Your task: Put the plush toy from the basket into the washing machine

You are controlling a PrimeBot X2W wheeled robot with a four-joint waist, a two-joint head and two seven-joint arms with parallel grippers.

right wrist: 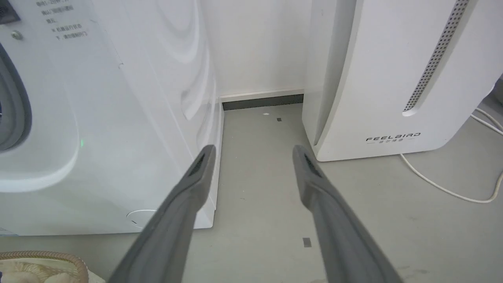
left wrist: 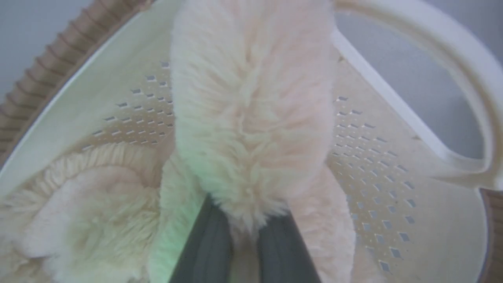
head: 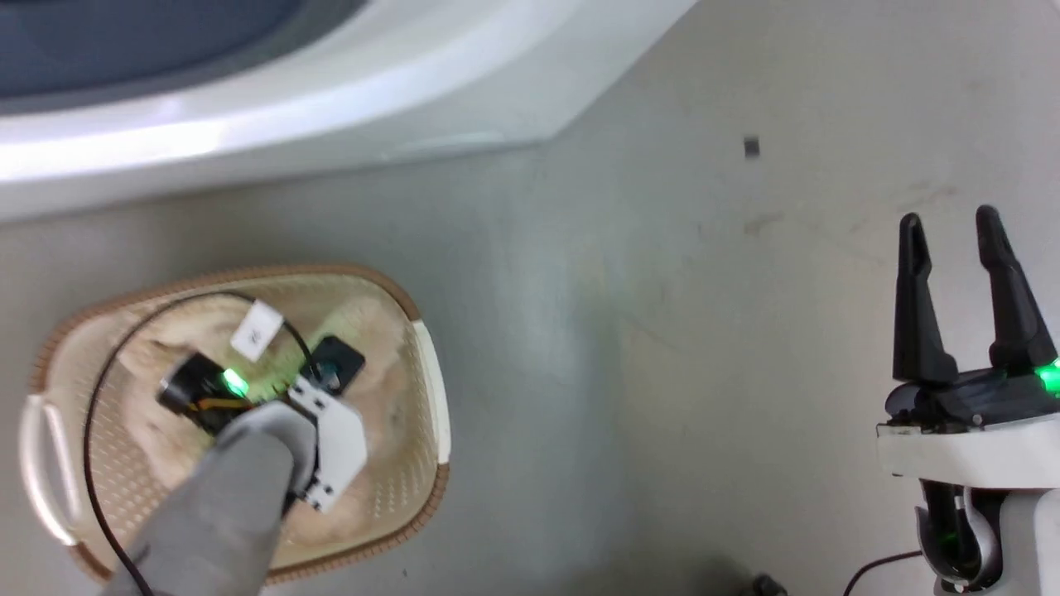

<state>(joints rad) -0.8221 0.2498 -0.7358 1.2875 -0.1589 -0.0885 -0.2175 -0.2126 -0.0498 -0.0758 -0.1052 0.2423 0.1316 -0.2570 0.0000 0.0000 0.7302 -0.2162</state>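
Left gripper [head: 248, 389] reaches down into the basket [head: 331, 277] on the grey floor [head: 662, 331] before the washing machine [head: 331, 108], over the plush toy [head: 385, 397] lying inside; right gripper [head: 949, 219] hangs well apart, spread and empty. From the left wrist, two dark fingers [left wrist: 204, 243] pinch narrowly on a shaggy cream limb of the plush toy. From the right wrist, the fingers stand wide above the floor, between the washing machine and a white FEELBIRD appliance [right wrist: 393, 78].
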